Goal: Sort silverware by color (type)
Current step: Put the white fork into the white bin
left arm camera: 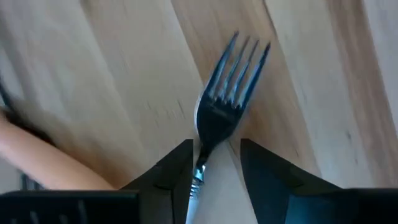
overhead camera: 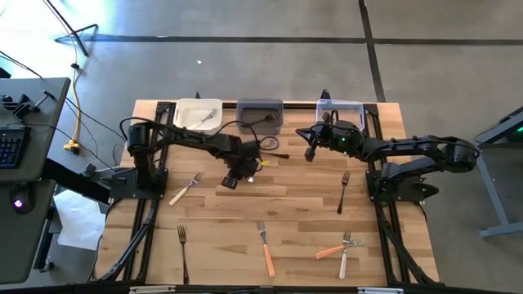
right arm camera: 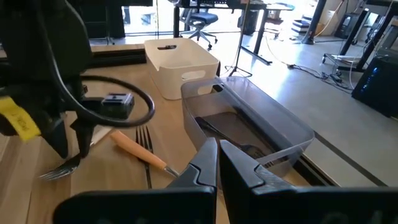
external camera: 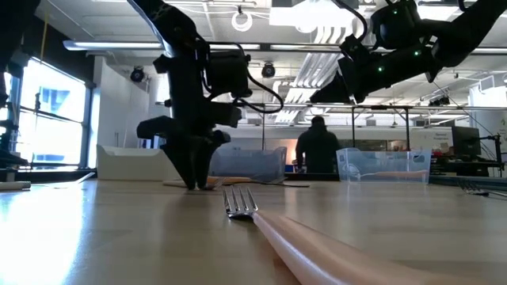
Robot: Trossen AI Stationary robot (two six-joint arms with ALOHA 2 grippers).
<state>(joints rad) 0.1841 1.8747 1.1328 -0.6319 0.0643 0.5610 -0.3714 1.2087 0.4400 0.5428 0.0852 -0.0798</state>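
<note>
A fork [left arm camera: 227, 93] with a dark metal head and a pale handle lies flat on the table near its middle. My left gripper [left arm camera: 216, 146] points down over it, open, with one finger on each side of the fork's neck. In the right wrist view the same fork's tines [right arm camera: 59, 171] stick out beside my left gripper [right arm camera: 73, 149]. An orange-handled fork [right arm camera: 140, 152] and a black fork [right arm camera: 146, 140] lie close by. My right gripper [overhead camera: 310, 153] hangs shut in the air in front of the clear bin [overhead camera: 341, 110] and holds nothing. My left gripper comes from above with its fingers [left arm camera: 171, 168] across the fork, on either side of the neck [left arm camera: 202, 158] just behind the head. The fork lies flat on the wood. Whether a finger touches the neck, I cannot tell.
A white bin [overhead camera: 197, 115], a grey bin [overhead camera: 260, 114] and the clear bin stand along the far edge. Loose forks lie around: a cream one [overhead camera: 186, 189], black ones [overhead camera: 183, 253] [overhead camera: 344, 191], orange ones [overhead camera: 265, 249] [overhead camera: 331, 251] and a white one [overhead camera: 344, 261].
</note>
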